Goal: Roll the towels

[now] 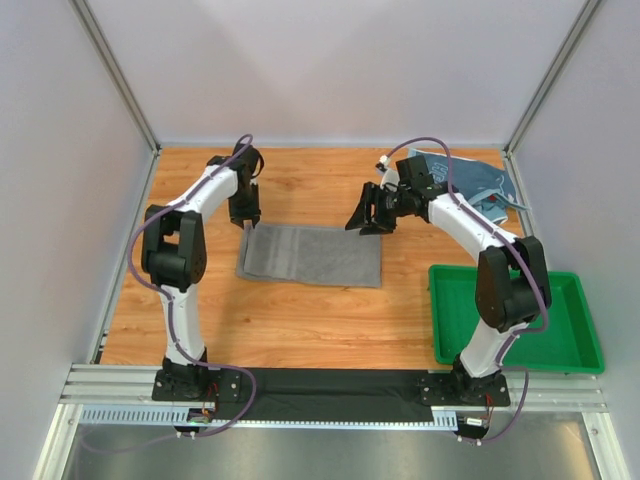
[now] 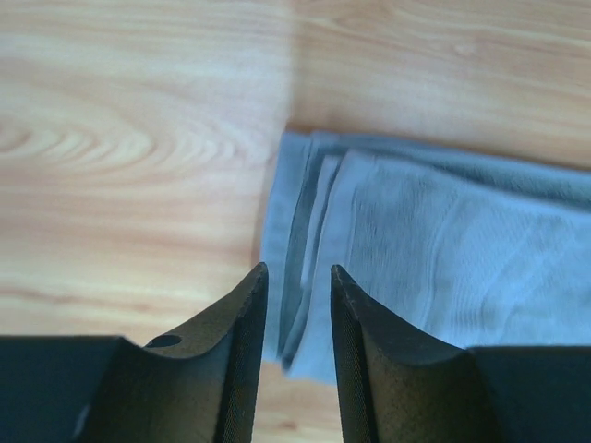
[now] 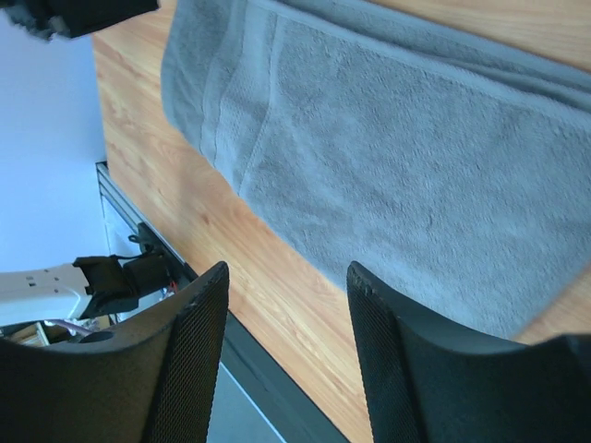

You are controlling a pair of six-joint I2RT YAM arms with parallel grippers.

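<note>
Top external view: the grey towel lies flat on the tabletop, between the two arms, as a long strip running left to right. The left wrist view shows its short left edge is several folded layers.

The left hand hangs right over that edge, its fingers parted only narrowly with nothing between them. The right hand hovers over the far right corner, spread wide and holding nothing.

I'd say the step in hand is starting the roll from the left end. To do it well, the left hand should come down squarely and take every layer at once, then turn the edge over tightly and evenly. A slanted start would make a cone. The right hand could pin the far end so the strip does not slide.

A light blue towel sits crumpled in the far right corner, partly behind the right arm. The green tray stands near the right base, and no towel lies in it.
</note>
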